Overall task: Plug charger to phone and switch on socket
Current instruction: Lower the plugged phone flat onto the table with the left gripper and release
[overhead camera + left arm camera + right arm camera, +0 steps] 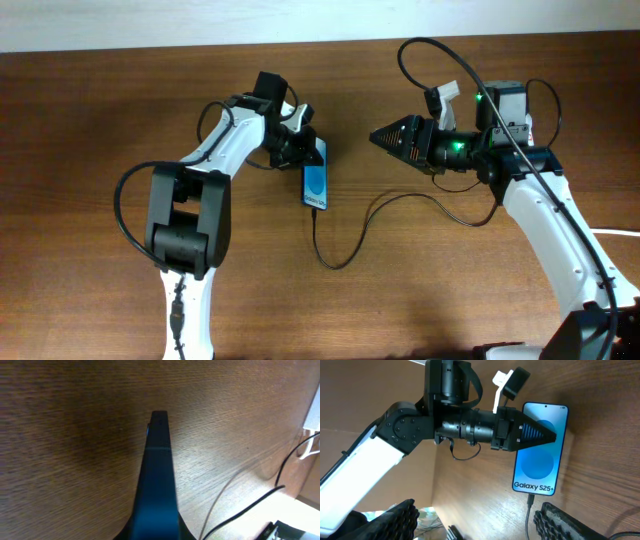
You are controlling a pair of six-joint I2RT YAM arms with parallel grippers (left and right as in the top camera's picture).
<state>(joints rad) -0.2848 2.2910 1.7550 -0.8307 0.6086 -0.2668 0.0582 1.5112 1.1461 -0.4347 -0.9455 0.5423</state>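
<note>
Brown wood-grain table (100, 100).

Overhead view:
- Left tool (305, 150) is just left of centre, clamped on the upper end of the phone (316, 182).
- The blue screen faces up, and the phone's long side runs toward the lower middle of the frame.
- Charger (345, 250) leaves the phone's lower end, dips into a loop, then climbs right beneath the right arm.
- Right tool (380, 137) is right of centre, its tip aimed left at the phone, near it but apart. How far it is open can't be read from this angle.

Left wrist view:
- The phone (159, 480) is seen edge-on, a dark blue sliver rising from bottom centre to mid-frame.
- Black cables (240, 510) cross the lower right. I cannot tell whether either is the charger.
- White block (314, 410) is at the right edge, too cropped to identify.

Right wrist view:
- The left tool's black finger lies across the upper screen of the phone (540, 467), right of centre. "Galaxy S25+" reads below it.
- I cannot tell whether the phone is touching the table.
- The charger's plug (531, 501) meets the phone's bottom edge.
- The right tool's own fingers (565, 520) sit in the bottom corners, spread wide, with nothing between them.
</note>
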